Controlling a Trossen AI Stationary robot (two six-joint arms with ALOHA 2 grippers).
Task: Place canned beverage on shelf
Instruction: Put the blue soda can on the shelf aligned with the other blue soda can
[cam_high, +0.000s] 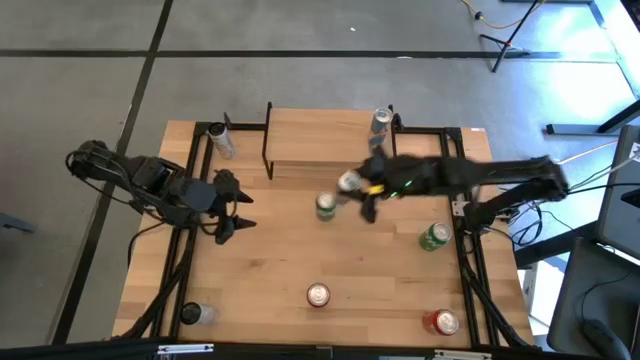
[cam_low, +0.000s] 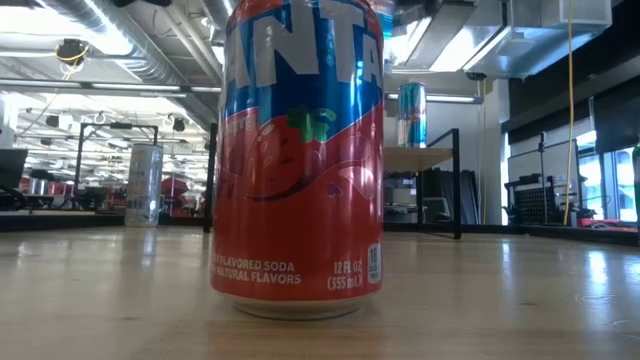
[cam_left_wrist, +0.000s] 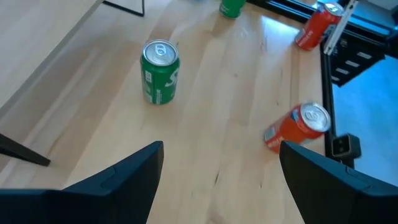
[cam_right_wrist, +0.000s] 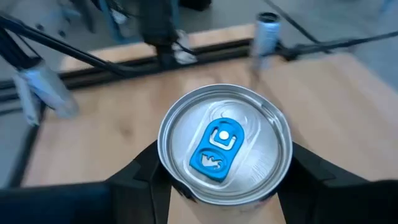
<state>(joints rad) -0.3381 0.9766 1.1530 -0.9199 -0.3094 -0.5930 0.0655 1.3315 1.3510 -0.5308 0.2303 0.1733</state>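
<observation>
The right claw (cam_right_wrist: 224, 180) grips a silver can (cam_right_wrist: 224, 144) with a blue tab, just in front of the shelf (cam_high: 320, 140). The left claw (cam_high: 232, 205) hovers wide open over the table's (cam_high: 260, 270) left side.

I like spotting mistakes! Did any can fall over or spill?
No spill shows. One red can stands upright on the table, and another red can near the edge does too. The green can stands upright. The right gripper holds a silver can at a tilt.
</observation>
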